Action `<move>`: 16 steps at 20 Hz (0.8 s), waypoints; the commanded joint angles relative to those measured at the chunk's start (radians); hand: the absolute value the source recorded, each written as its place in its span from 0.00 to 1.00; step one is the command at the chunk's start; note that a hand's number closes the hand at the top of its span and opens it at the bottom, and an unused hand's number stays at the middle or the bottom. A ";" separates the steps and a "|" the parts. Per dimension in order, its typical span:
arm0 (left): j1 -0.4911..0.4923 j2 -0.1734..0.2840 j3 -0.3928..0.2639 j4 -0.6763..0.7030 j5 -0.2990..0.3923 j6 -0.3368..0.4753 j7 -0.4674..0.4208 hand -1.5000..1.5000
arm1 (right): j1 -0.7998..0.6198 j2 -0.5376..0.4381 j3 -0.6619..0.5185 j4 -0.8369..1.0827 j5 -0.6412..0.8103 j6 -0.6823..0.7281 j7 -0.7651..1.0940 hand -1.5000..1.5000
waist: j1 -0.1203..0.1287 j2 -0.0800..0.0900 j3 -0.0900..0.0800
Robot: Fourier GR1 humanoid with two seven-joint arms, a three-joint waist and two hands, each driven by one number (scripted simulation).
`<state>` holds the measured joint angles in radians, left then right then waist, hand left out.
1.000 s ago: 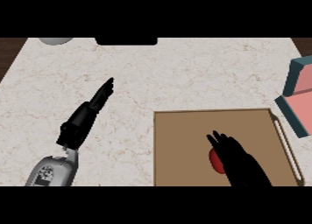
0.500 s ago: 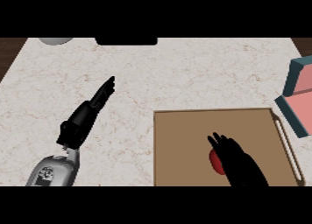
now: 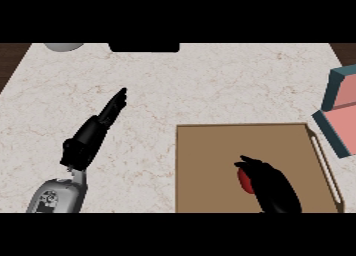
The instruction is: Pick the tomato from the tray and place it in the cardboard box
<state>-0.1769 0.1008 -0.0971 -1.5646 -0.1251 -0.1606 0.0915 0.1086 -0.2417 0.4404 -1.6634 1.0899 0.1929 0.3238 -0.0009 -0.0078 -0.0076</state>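
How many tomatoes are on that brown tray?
1. The tomato lies on the tray, toward its near edge, mostly covered by the right hand. Another could be hidden under that hand.

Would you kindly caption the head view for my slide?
Right hand covering the tomato on the tray; left hand rests open.

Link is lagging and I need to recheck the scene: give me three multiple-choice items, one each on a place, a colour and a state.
1. Where is the tomato?
A. on the tray
B. in the box
C. on the bare counter

2. What colour is the inside of the box?
A. green
B. pink
C. white

3. How is the left hand?
A. curled round the tomato
B. inside the box
C. open, fingers straight, over the counter

Key: 1 A, its red shows on the brown tray beside the right hand; 2 B, pink panels; 3 C, nothing is in it.
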 commanded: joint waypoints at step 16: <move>0.017 0.009 0.031 0.012 -0.012 -0.009 -0.030 0.50 | 0.153 -0.539 -0.388 0.145 -0.276 -0.313 -0.920 1.00 | -0.027 0.004 0.011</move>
<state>-0.1641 0.0987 -0.0750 -1.5444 -0.1363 -0.1681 0.0650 0.2068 -0.6556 0.1798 -1.5915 0.9048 0.0028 -0.3441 -0.0222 -0.0049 0.0015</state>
